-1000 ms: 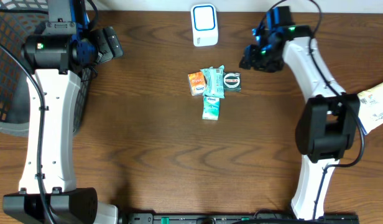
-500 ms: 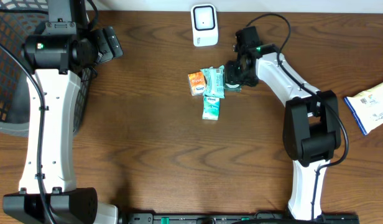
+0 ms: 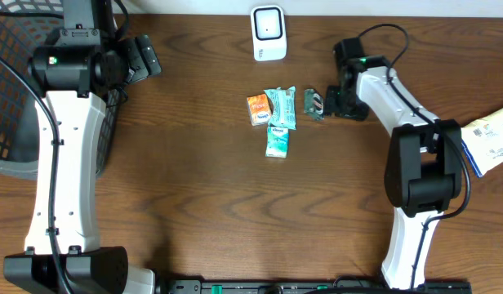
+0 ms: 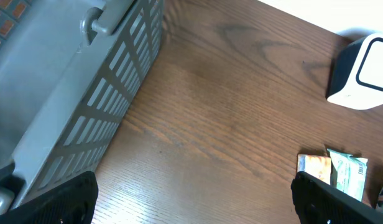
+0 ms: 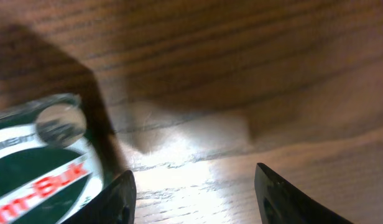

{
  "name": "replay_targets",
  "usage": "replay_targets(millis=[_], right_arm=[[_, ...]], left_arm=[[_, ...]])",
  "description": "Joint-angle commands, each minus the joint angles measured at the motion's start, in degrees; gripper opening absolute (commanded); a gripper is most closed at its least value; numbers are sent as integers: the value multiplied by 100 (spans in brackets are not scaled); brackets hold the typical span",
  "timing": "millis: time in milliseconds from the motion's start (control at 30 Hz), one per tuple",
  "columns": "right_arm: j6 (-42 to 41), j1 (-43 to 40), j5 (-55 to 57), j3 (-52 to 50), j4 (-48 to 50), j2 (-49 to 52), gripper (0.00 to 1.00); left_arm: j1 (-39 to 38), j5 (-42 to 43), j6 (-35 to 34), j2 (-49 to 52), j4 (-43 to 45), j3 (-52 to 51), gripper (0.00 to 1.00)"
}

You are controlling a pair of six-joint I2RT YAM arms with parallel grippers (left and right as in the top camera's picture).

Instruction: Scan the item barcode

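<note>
A squarish green packet [image 3: 313,104] stands tipped on its edge, just right of a cluster of small items: an orange packet [image 3: 257,109], a teal packet [image 3: 281,106] and a teal-and-white packet [image 3: 277,140]. The white barcode scanner [image 3: 269,33] sits at the table's far edge. My right gripper [image 3: 327,102] is low beside the green packet. In the right wrist view the green packet lies outside the left finger [image 5: 120,199], and the right gripper [image 5: 198,199] is open over bare wood. My left gripper [image 3: 144,59] hangs open at the far left, above the table [image 4: 198,124].
A dark mesh basket [image 3: 11,82] stands at the left edge, seen close as grey [image 4: 86,93] in the left wrist view. A white-and-blue package [image 3: 492,139] lies at the right edge. The scanner [image 4: 362,71] and the orange packet [image 4: 314,169] show in the left wrist view.
My right arm swung left down onto the green packet, then drew back right. The green packet shifted slightly right and tipped onto its edge. The left arm has not moved.
</note>
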State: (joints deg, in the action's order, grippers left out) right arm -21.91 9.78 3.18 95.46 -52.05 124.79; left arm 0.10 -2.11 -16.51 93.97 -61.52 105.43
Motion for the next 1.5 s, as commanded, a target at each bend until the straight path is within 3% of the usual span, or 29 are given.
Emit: replay_targets(millis=[0, 333, 500, 633, 867, 1267, 1467], right_arm=[[398, 31, -852, 131, 66, -245, 55], [400, 74, -2002, 136, 354, -297, 57], [396, 195, -1978, 136, 638, -295, 53], [212, 297, -1307, 125, 697, -280, 40], [-35, 415, -256, 15, 459, -280, 29], [-59, 391, 160, -671, 863, -278, 27], [-223, 299, 1043, -719, 627, -280, 28]], left_arm=[[-7, -94, -9, 2, -15, 17, 98], [-4, -94, -9, 2, -15, 17, 98], [-4, -94, -9, 2, -15, 17, 98], [-7, -94, -9, 2, -15, 17, 98], [-4, -94, -9, 2, -17, 17, 98], [-7, -94, -9, 2, -15, 17, 98], [-7, -94, -9, 2, -15, 17, 98]])
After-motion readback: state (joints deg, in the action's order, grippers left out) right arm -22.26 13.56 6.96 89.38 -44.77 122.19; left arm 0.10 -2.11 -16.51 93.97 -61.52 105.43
